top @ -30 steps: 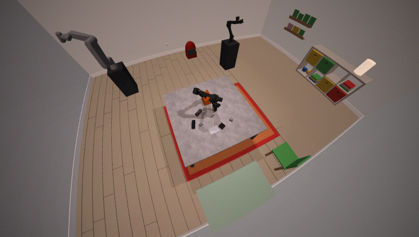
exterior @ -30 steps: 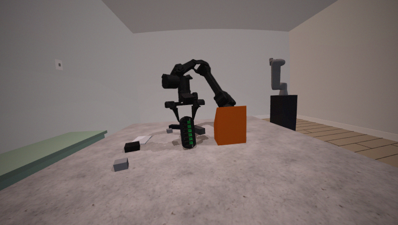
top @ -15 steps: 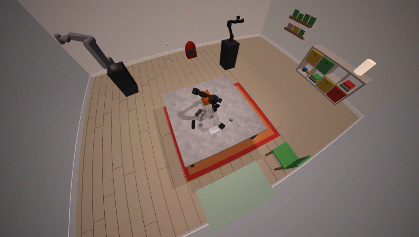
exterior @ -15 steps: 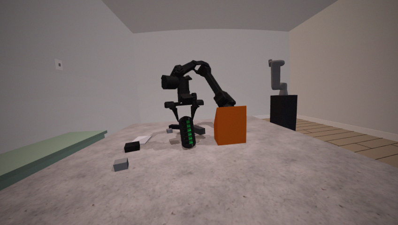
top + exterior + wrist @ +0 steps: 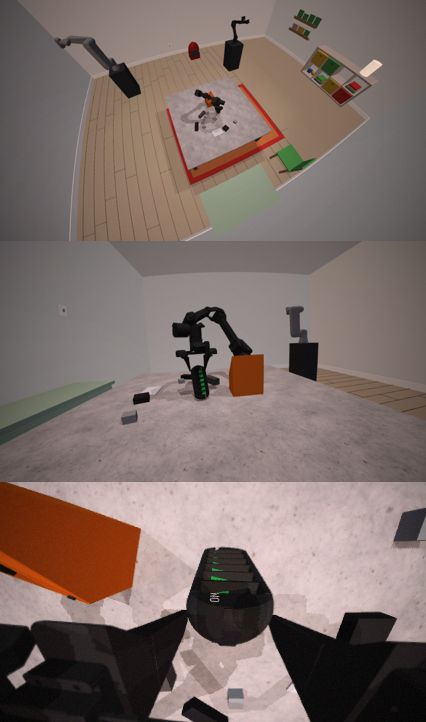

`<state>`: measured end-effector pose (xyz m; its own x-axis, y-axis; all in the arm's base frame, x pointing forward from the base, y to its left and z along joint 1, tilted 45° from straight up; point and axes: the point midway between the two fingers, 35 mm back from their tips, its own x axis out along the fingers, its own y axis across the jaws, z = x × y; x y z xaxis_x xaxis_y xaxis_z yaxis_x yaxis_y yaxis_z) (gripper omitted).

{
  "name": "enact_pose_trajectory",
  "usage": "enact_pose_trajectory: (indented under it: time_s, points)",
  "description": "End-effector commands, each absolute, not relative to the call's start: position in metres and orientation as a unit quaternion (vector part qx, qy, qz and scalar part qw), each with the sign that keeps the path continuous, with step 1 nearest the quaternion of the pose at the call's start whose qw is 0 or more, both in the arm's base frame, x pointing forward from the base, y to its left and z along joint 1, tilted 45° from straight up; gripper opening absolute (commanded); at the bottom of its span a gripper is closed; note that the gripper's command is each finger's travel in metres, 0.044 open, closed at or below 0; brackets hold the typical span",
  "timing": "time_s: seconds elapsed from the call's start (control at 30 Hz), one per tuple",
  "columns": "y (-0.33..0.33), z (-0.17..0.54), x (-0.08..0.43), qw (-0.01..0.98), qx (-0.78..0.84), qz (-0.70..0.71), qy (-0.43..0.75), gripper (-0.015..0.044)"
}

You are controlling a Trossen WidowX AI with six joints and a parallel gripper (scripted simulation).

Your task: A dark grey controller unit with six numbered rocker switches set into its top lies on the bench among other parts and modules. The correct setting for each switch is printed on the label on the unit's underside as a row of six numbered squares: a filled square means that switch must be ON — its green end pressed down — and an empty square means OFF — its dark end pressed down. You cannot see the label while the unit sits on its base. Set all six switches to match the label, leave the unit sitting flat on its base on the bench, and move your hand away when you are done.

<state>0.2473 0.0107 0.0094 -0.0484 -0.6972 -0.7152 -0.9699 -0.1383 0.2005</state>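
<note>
Grey stone-look bench (image 5: 236,143) (image 5: 269,432) (image 5: 320,527) amid pale walls (image 5: 143,20) (image 5: 227,300).

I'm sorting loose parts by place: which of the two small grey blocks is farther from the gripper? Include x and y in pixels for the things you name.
The one (image 5: 235,121) (image 5: 129,417) (image 5: 410,526) nearest the exterior camera, beyond the black block.

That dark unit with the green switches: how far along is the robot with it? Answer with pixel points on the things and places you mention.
Early, it seems. The controller unit (image 5: 200,382) (image 5: 229,613) is up on end, tilted, its upper end between the gripper's (image 5: 197,368) (image 5: 228,616) fingers. Some green switch ends show, but I can't confirm any setting, though the ON label is visible. Left: match the switches, lay the unit flat on its base, move away.
</note>
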Motion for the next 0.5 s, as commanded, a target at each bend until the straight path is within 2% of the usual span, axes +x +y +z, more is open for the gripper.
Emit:
enact_pose_trajectory:
  time_s: [0.0, 0.47]
  points:
    - [0.0048, 0.0101, 0.2474, 0.188, -0.662, 0.359, 0.631, 0.0338]
    - [-0.0051, 0.015, 0.2498, 0.187, -0.662, 0.359, 0.631, 0.0338]
